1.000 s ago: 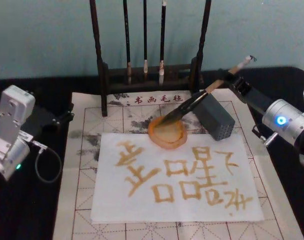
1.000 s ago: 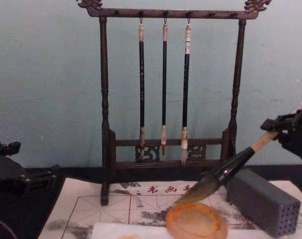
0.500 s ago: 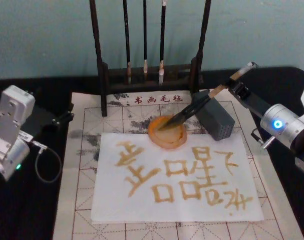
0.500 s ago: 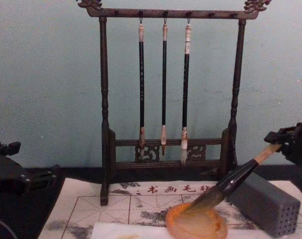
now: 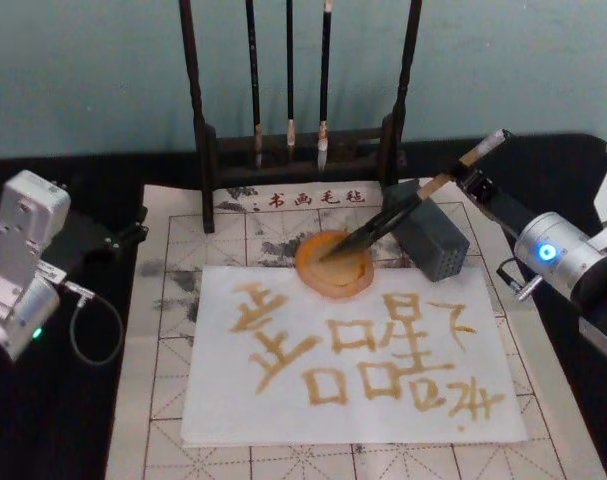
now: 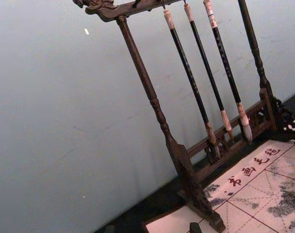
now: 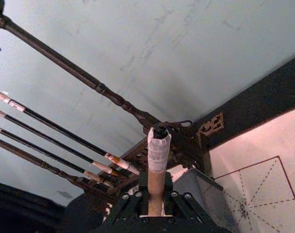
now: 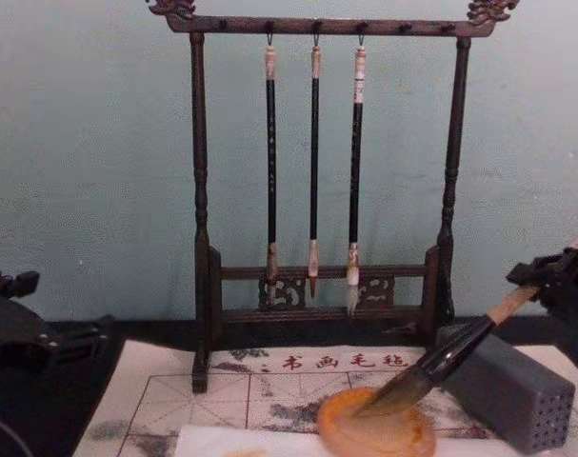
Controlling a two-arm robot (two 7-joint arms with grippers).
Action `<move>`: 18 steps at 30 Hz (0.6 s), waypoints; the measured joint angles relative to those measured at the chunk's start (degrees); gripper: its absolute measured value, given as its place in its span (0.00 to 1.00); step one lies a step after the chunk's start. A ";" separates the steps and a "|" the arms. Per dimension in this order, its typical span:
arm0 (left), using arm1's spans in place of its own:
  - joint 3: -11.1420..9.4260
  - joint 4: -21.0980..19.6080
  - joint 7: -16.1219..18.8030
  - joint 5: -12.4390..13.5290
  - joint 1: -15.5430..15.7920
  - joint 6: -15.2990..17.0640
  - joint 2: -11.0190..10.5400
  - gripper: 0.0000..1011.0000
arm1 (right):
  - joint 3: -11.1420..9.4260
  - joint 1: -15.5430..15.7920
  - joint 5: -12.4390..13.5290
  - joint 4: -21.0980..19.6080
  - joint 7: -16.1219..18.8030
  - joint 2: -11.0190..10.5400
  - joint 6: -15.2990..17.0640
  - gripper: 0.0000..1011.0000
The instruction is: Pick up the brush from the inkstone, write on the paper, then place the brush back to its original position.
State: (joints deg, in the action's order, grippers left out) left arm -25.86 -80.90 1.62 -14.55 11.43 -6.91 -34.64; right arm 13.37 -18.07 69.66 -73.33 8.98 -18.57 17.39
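My right gripper (image 5: 465, 176) has jaws clamped on the brush (image 5: 398, 212), bristles in the inkstone (image 5: 318, 282) at its eight o'clock. The left gripper (image 5: 118, 237) idles at nine o'clock; its jaws are open.

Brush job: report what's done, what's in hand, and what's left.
Done: the paper carries amber characters. In hand: the right gripper holds the brush by its handle, bristles down in the inkstone. Left: probably just letting go and backing off. The left gripper sits parked at the left.
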 joint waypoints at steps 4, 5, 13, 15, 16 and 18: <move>0.00 0.00 0.00 0.00 0.00 0.00 0.00 0.99 | 0.52 -0.32 0.51 0.74 -0.27 0.10 -0.59 0.18; 0.00 0.00 0.00 0.00 0.00 0.00 0.00 0.99 | 0.60 -0.38 0.60 0.86 -0.30 0.13 -0.69 0.18; 0.00 0.00 0.00 0.00 0.00 0.00 0.00 0.99 | 1.56 -1.09 1.50 2.16 -0.36 0.32 -1.84 0.18; 0.00 0.00 0.00 0.00 0.00 0.00 0.00 0.99 | 1.76 -1.24 1.63 2.41 -0.36 0.34 -2.02 0.18; 0.00 0.00 0.00 0.00 0.00 0.00 0.00 0.99 | 1.87 -1.32 1.70 2.52 -0.36 0.34 -2.11 0.18; 0.00 0.00 0.00 0.00 0.00 0.00 0.00 0.99 | 2.06 -1.44 1.80 2.68 -0.36 0.34 -2.28 0.18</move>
State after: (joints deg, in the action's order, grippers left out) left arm -25.86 -80.90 1.62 -14.55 11.43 -6.91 -34.65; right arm 15.43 -19.51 71.46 -70.64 8.62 -18.23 15.12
